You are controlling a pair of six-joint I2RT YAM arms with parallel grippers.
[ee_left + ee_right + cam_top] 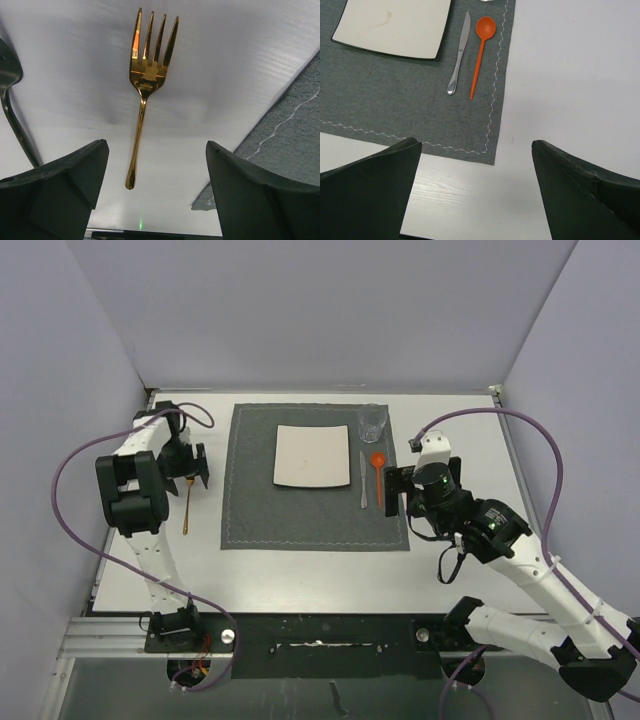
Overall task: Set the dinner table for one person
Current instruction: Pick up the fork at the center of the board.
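At the left gripper [156, 165]: jaws wide apart, nothing clamped. Hangs above the white dinner table [240, 60] and touches nothing. Between the two dark fingers [65, 185], lower down and apart from them: a gold fork [148, 75], flat on the bare tabletop, handle end toward the jaws, four tines pointing away. Just beside one finger, further out: the edge of a dark grey placemat [295, 130] with a white stitched line. On the other side of the jaws, a thin dark curved part, not clear enough to name.

At the right gripper [476, 150]: jaws also fully apart, also empty. Hovers over the corner of the placemat, with white table surface directly between the fingers and to one side. Ahead of the jaws, on the cloth: a silver knife [459, 55] and an orange spoon [481, 50], side by side, close but not touching, handles toward the jaws. Beyond the knife: a white square plate [395, 25], near the middle of the mat. Past the spoon, at the far corner of the mat: a clear glass [372, 422], upright.

Under everything: the dinner table itself, carrying mat, fork and both arms.
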